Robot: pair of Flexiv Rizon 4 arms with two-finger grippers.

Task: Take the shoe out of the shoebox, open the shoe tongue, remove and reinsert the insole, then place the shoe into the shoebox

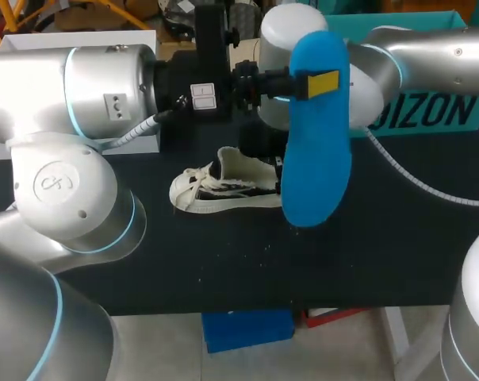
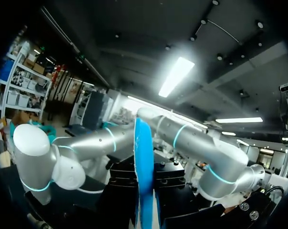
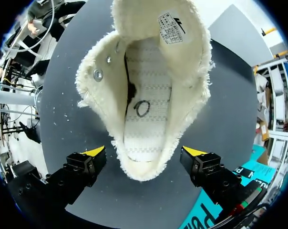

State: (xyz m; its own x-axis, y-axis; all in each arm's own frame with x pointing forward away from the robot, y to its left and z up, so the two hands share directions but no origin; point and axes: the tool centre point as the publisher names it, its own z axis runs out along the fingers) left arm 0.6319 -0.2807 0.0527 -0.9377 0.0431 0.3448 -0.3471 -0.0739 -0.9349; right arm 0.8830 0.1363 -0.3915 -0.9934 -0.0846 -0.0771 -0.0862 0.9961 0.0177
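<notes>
My left gripper (image 1: 319,83) is shut on a blue insole (image 1: 319,135), held upright well above the table. In the left wrist view the insole (image 2: 144,176) stands edge-on between the black fingers (image 2: 122,191). A cream low shoe (image 1: 224,186) with dark stripes lies on the black table, toe to the left. In the right wrist view my right gripper (image 3: 144,151) hangs open over the shoe (image 3: 144,95). Its yellow tips stand either side of the heel, apart from it, and the shoe's inside is bare. In the head view the insole hides most of that gripper.
A teal box (image 1: 430,115) stands at the table's back right, behind my right arm (image 1: 430,59). A white box (image 1: 144,143) sits at the back left behind my left arm. The black tabletop (image 1: 303,262) in front of the shoe is bare.
</notes>
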